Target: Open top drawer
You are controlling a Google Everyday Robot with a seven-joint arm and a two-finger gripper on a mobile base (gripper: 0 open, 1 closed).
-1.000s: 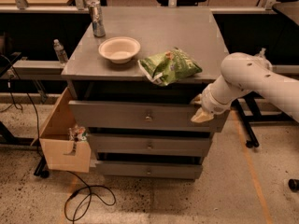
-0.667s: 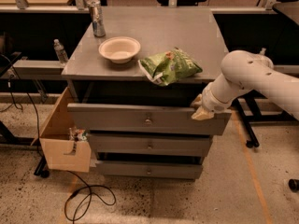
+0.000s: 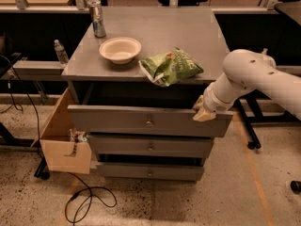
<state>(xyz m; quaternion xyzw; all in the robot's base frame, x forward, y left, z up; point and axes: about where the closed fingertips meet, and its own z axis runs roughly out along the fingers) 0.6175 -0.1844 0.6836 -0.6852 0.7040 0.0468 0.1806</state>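
Three grey drawer fronts are showing beneath the cabinet top [image 3: 188, 36], and you are working on the widest and highest of them. The top drawer [image 3: 117, 119] is standing partly out of the cabinet, its front jutting ahead of the middle drawer [image 3: 150, 146] and the bottom drawer [image 3: 149, 172], with a dark gap lying open behind its upper edge. The gripper [image 3: 205, 111] is sitting at the right end of that upper edge, touching the front and well apart from the small round knob [image 3: 149, 123] at its centre. The claw is closed on the edge. The white arm [image 3: 254, 79] is reaching in from the right.

By this judgement you are working through the pulling step, with the opening begun but not finished. The next move is calling for a straight, level draw toward the camera. Because you are pulling from one end rather than from the knob, the drawer is likely to skew and bind, so an even pull is mattering most.

A green chip bag [image 3: 170, 67] is overhanging the cabinet's front edge just above the gap, near the gripper, and a rising wrist is risking a brush against it. A light cardboard box [image 3: 61, 140] is hanging open at the left, apart from the work.
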